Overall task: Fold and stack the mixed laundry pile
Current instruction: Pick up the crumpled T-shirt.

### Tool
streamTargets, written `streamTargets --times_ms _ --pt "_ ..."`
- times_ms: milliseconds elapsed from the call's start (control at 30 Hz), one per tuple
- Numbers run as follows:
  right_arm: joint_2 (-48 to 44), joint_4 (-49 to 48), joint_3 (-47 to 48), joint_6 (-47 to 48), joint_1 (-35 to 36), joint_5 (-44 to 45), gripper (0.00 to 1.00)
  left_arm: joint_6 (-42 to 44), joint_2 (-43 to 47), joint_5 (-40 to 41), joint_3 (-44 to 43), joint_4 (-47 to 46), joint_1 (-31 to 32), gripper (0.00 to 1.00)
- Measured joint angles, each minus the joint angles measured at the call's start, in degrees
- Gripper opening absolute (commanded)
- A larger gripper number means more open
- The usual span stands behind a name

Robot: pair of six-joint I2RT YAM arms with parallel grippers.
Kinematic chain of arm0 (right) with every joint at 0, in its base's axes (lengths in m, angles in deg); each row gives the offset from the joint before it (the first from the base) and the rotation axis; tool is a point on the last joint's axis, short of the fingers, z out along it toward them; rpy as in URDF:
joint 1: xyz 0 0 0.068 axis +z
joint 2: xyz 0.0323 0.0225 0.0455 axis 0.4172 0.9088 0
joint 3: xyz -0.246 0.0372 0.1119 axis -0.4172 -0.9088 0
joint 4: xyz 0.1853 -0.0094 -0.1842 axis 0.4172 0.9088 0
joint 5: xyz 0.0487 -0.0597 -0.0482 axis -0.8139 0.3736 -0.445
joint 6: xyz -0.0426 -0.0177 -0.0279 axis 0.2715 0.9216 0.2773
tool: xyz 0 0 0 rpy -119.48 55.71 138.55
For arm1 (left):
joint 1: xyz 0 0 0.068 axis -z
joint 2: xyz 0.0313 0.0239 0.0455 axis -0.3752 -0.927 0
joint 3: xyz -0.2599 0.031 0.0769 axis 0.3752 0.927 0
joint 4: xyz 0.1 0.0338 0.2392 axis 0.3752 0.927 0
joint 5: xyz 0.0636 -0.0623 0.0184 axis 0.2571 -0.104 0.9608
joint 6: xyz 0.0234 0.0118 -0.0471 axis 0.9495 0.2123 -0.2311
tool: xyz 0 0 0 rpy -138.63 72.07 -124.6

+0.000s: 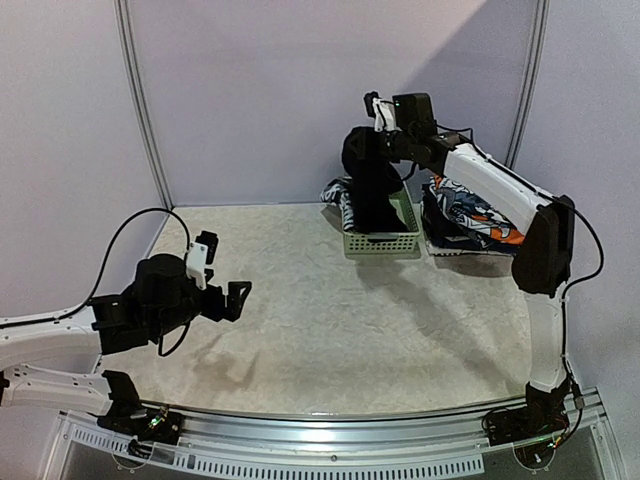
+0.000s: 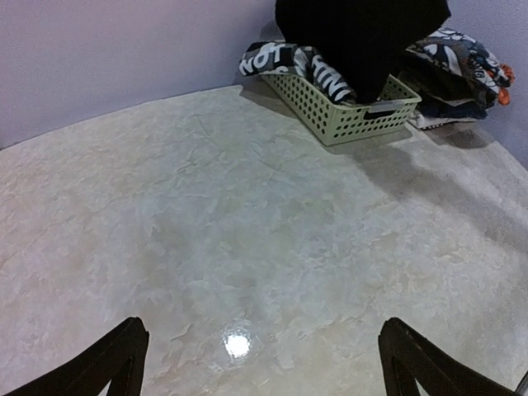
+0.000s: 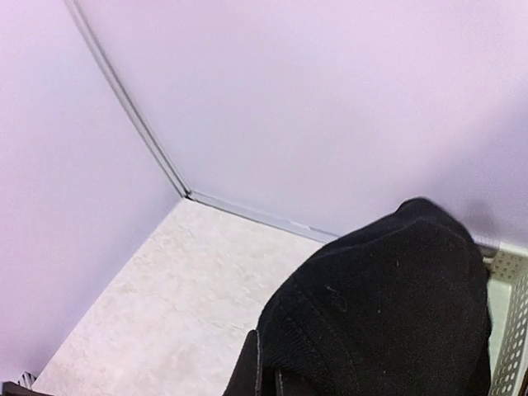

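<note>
My right gripper [image 1: 368, 140] is shut on the large black cloth [image 1: 372, 185] and holds it up above the pale green basket [image 1: 383, 243]; the cloth's lower end still hangs into the basket. The cloth fills the lower right of the right wrist view [image 3: 388, 313] and the top of the left wrist view [image 2: 363, 41]. A black shirt with white print and lettering [image 1: 338, 200] drapes over the basket's far left side [image 2: 285, 62]. Orange-blue-white printed pieces [image 1: 470, 218] lie right of the basket [image 2: 462, 62]. My left gripper [image 1: 228, 290] is open and empty above the table at the left.
The basket [image 2: 355, 120] stands at the back of the pale mottled table [image 1: 320, 330], near the rear wall. The right arm [image 1: 545, 250] rises along the table's right edge. A light glare spot [image 2: 237, 345] shows on the table between the left fingers.
</note>
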Motion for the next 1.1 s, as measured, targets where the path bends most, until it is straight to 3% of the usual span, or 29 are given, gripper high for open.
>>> streamTargets --times_ms 333,633,700,733,767,800,867,1100 --pt "-11.9 1.4 7.6 5.7 15.4 16.8 0.00 6.3 -11.2 -13.7 -1.2 -14.2 0.0 1.00" --pt "-14.3 -0.2 11.6 13.8 24.3 28.7 0.00 9.8 -17.7 -19.3 -5.6 -23.6 0.2 0.98" --pt "-14.3 0.2 11.6 15.0 25.6 30.6 0.00 10.1 -18.8 -20.2 -6.6 -25.3 0.2 0.81" --pt "-14.3 0.2 11.6 15.5 26.0 31.5 0.00 10.2 -19.4 -20.6 -7.0 -26.0 0.2 0.67" --pt "-14.3 0.1 11.6 16.0 26.4 32.2 0.00 9.9 -19.7 -21.2 -7.4 -26.4 0.3 0.41" --pt "-14.3 0.1 11.6 16.7 26.8 33.1 0.00 10.2 -20.0 -21.8 -7.8 -27.1 0.3 0.23" --pt "-14.3 0.2 11.6 18.2 27.6 35.1 0.00 10.2 -20.2 -23.2 -8.2 -28.1 0.5 0.01" --pt "-14.3 0.2 11.6 23.6 28.9 44.0 0.00 10.5 -18.5 -24.7 -8.4 -26.5 1.0 0.00"
